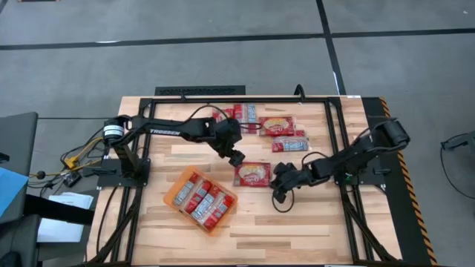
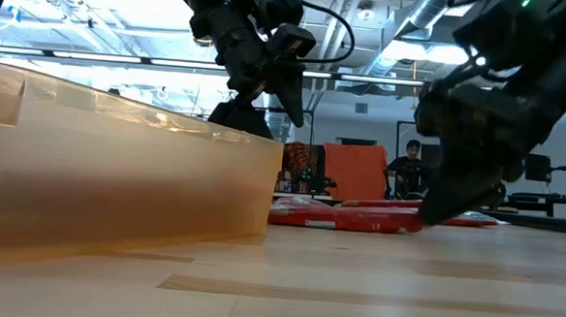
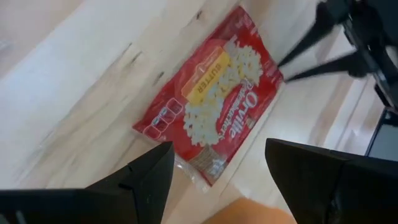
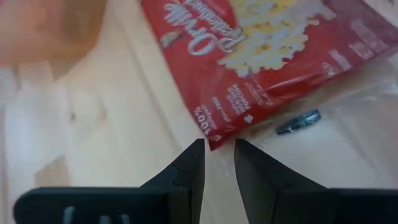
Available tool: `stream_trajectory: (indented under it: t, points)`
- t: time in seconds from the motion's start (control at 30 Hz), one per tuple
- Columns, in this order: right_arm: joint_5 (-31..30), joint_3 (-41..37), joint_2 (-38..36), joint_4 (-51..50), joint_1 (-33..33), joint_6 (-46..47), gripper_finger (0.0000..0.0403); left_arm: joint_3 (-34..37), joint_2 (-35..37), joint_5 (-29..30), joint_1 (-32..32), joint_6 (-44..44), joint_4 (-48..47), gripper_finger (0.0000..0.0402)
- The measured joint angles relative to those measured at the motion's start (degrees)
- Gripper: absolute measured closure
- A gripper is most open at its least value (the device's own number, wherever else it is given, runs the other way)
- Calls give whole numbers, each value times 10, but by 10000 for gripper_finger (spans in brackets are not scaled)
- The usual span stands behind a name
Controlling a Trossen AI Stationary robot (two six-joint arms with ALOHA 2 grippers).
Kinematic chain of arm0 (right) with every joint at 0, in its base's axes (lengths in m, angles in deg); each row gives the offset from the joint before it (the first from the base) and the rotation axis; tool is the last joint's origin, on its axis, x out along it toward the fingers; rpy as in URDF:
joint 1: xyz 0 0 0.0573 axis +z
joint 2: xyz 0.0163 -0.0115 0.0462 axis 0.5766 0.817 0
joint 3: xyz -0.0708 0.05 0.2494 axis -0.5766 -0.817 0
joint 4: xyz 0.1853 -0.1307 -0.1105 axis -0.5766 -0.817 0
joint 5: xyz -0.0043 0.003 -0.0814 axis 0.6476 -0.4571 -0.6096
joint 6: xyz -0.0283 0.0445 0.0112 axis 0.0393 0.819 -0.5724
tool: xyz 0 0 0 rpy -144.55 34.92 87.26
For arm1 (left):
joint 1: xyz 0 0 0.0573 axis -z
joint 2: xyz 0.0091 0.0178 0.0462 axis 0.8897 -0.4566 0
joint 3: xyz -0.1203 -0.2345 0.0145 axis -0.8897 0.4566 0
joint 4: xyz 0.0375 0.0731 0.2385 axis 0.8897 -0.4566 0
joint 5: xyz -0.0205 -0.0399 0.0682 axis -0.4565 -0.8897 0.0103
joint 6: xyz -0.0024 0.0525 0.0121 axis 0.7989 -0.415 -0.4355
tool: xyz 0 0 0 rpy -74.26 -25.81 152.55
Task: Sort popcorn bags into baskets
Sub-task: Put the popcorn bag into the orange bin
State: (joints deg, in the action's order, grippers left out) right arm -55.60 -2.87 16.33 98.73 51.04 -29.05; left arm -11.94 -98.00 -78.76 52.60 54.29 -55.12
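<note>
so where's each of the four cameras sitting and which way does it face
High view: overhead, straight down on the table; both arms, orange basket.
Low view: table height, level across; basket wall, both grippers from above.
Left wrist view: on left arm, facing a lone popcorn bag; own open left gripper.
Right wrist view: on right arm, at that bag's edge; right gripper nearly closed.
Both wrist views share that bag.

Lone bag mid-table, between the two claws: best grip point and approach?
Judging by pose: the bag lies flat on the table, so pinch an edge. Its right edge faces the right claw, nearly shut at that corner; come in low from there.
</note>
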Motion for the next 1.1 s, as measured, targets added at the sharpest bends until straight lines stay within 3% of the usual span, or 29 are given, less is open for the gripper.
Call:
stream_trajectory:
  t: [0.33, 0.53, 0.7, 0.93, 1.1]
  points:
    - [-1, 22, 48, 21, -115, -11, 290, 5, 0, 12, -19, -54, -30, 161]
    - [0, 25, 23, 20, -177, -13, 290, 5, 0, 47, -49, -73, -60, 162]
    - [2, 26, -14, 15, -181, -28, 290, 5, -2, 61, -81, -81, -55, 162]
    - [-7, 26, -59, 8, -181, -19, 290, 111, -3, 19, -129, 23, 83, 162]
    - [-20, 26, -63, -16, -188, -16, 290, 185, -3, 24, -121, 90, 209, 162]
